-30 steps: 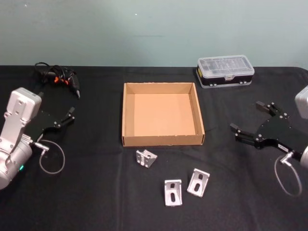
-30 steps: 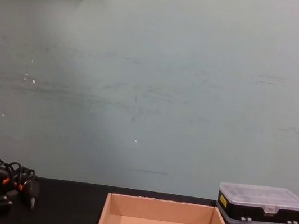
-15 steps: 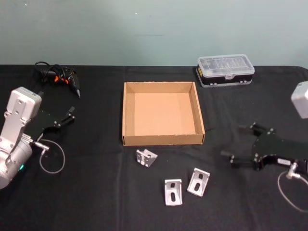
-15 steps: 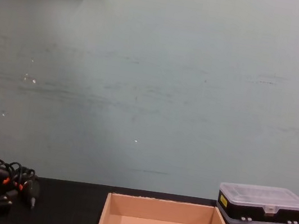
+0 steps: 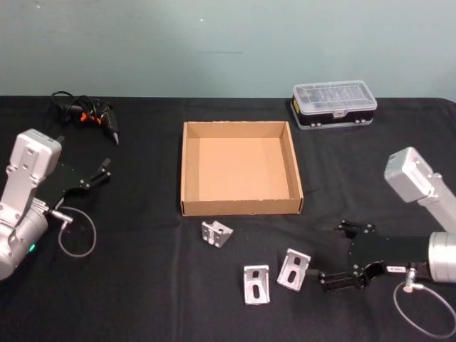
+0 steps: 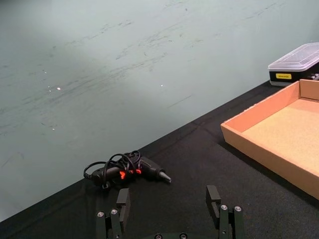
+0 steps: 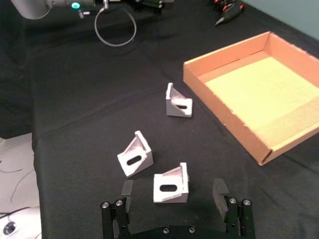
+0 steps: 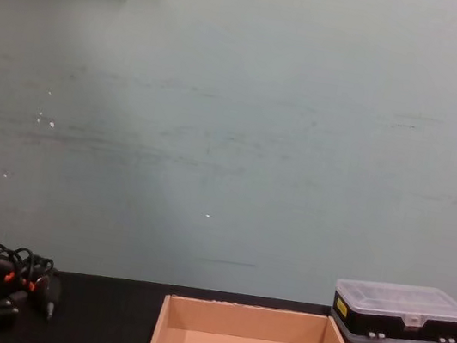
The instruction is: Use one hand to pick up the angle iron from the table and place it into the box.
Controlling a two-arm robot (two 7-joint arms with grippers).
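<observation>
Angle irons [image 5: 256, 284], three of them, stand on the black desk [image 5: 142, 285] in front of the cardboard box [image 5: 239, 207], and none is inside it. Your right pincer [image 5: 333, 254] is down near the desk, just right of the rightmost angle iron [image 5: 293, 269]. Its fingers [image 7: 220, 190] are spread apart and grip nothing. In the right wrist view that piece stands just ahead of the gap between them, slotted face toward the camera, not touching either finger. The middle angle iron [image 5: 256, 284] stands just beside it on the left, close but apart. The third angle iron [image 5: 216, 233] sits nearer the box, just off its front wall. Your left pincer [image 5: 104, 171] is parked at the desk's left side, well apart from the pieces, with its fingers [image 6: 213, 196] apart and empty. A black cable tangle [image 5: 85, 114] lies behind it. A clear-lidded case [image 5: 333, 105] rests beyond the box's far right corner.
</observation>
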